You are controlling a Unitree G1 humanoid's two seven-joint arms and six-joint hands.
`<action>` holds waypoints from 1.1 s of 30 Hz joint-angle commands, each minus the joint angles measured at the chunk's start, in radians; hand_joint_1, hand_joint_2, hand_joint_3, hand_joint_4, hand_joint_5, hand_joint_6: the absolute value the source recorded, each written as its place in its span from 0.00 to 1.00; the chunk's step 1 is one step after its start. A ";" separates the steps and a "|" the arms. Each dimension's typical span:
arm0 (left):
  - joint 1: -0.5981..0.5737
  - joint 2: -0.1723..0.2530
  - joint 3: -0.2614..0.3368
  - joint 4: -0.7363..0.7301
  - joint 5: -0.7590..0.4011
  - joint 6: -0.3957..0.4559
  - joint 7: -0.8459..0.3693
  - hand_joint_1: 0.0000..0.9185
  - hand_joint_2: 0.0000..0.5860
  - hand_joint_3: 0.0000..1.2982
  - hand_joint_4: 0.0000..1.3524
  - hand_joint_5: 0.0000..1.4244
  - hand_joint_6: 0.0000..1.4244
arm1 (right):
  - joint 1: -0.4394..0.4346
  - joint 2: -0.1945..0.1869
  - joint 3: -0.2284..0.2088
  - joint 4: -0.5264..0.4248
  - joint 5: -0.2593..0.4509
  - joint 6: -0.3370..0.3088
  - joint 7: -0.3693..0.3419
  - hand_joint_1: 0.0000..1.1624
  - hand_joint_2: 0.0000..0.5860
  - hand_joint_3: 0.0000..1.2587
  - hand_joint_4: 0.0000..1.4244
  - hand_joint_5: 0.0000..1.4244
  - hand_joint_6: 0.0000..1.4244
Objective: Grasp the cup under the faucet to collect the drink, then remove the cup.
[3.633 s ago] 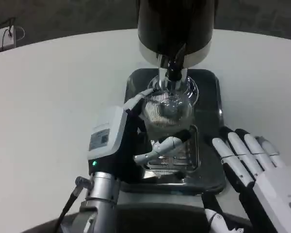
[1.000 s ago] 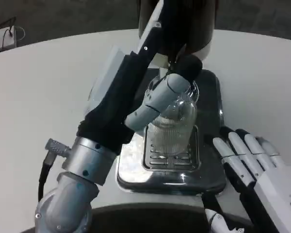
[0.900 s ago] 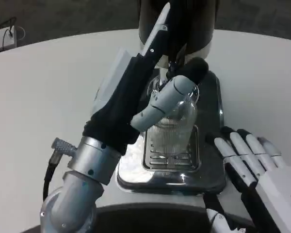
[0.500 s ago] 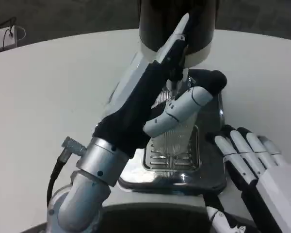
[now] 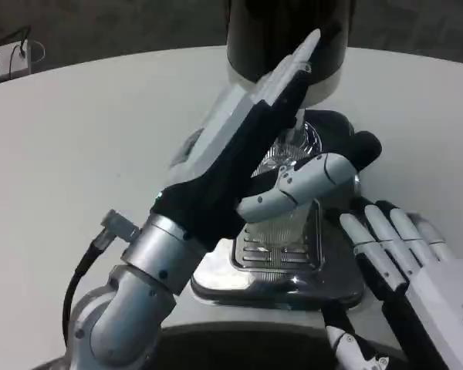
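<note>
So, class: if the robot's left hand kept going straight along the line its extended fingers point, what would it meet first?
Most likely the dark drink dispenser. The left hand points up and away, its fingertips already overlapping the dispenser's body above the cup. Depth is unclear from one view, so they may already touch.

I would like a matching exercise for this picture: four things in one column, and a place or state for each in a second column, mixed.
Things:
1. left hand
2. right hand
3. cup
4. dispenser

Places or states:
A. standing on the metal tray, ribbed and clear
B. black, at the far end of the tray
C. raised above the cup, fingers stretched out
D. fingers apart, beside the tray, holding nothing

Pairs: 1-C, 2-D, 3-A, 4-B
</note>
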 commanded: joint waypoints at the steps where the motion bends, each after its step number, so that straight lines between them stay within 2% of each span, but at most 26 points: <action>1: -0.017 0.016 -0.033 -0.016 0.027 0.031 -0.051 0.00 0.26 0.00 0.00 0.00 0.00 | 0.003 0.004 0.003 0.008 -0.001 0.003 0.004 0.14 0.91 0.06 0.00 0.00 0.02; 13: -0.037 0.068 -0.064 -0.083 0.147 0.051 -0.103 0.00 0.25 0.00 0.00 0.00 0.00 | 0.008 0.008 0.006 0.006 0.009 0.005 0.005 0.14 0.91 0.06 0.00 0.00 0.02; 18: -0.035 0.076 -0.069 -0.098 0.175 0.059 -0.120 0.00 0.25 0.00 0.00 0.00 0.00 | 0.007 0.008 0.006 0.009 0.015 0.005 0.005 0.14 0.91 0.06 0.00 0.00 0.02; 24: -0.034 0.082 -0.071 -0.100 0.187 0.061 -0.130 0.00 0.25 0.00 0.00 0.00 0.00 | -0.005 0.021 0.010 0.018 0.045 0.020 0.012 0.18 0.86 0.05 0.00 0.00 0.04; 33: -0.035 0.084 -0.072 -0.104 0.202 0.069 -0.147 0.00 0.25 0.00 0.00 0.00 0.00 | -0.059 0.050 0.016 0.040 0.120 0.084 0.054 0.24 0.77 0.05 0.00 0.00 0.07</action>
